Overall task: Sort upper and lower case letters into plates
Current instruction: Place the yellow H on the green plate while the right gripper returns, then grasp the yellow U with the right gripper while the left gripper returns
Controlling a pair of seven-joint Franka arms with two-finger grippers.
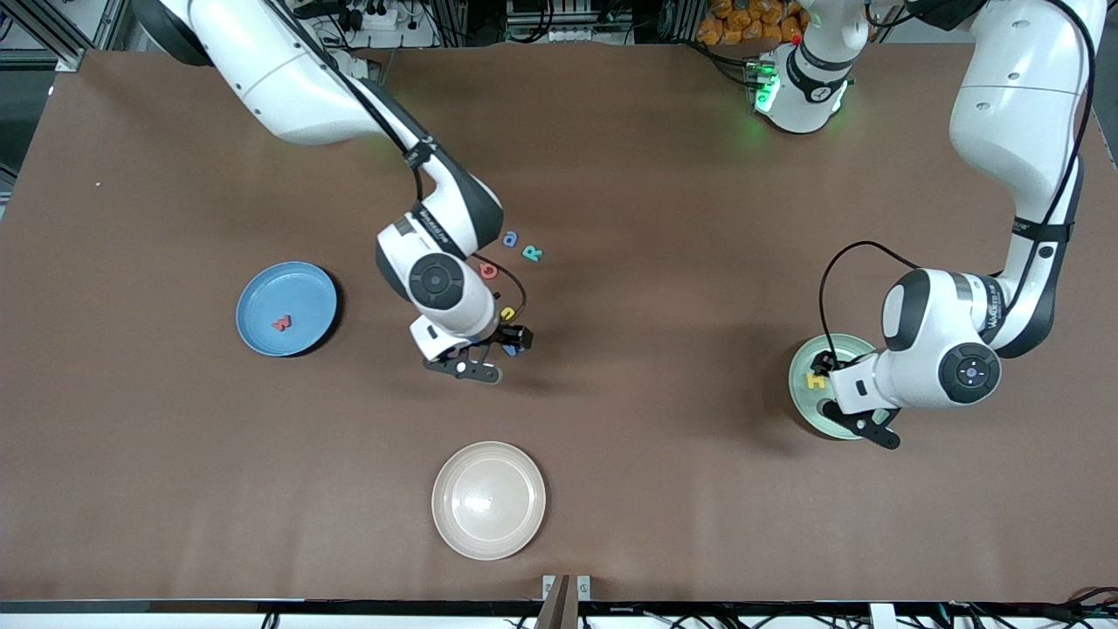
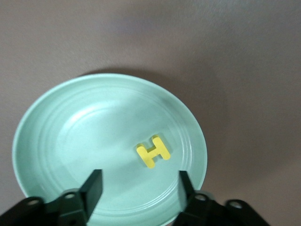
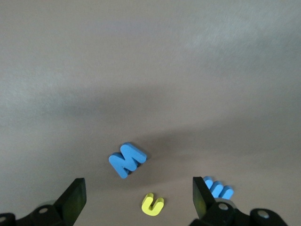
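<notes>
Left wrist view: chunky yellow H [image 2: 153,151], flat on mint plate [image 2: 51,117]

The whole table [image 1: 611,175] is seen from a high camera facing the arm bases. The mint plate [image 2: 61,136] is viewed closely from above by the left wrist camera, and is shared with the front view [image 1: 799,376]

From my station the surface [image 1: 611,157] reads as a matt brown sheet, smooth and without shine. The mint green plate [image 2: 61,127] looks glazed, with a soft sheen and faint rings; the cream plate [image 1: 488,500] is glossier, catching a bright highlight. The yellow H [image 2: 153,151] and the blue letter [image 3: 127,159] look like matt foam. The arm shells [image 1: 288,79] are glossy white plastic.
</notes>
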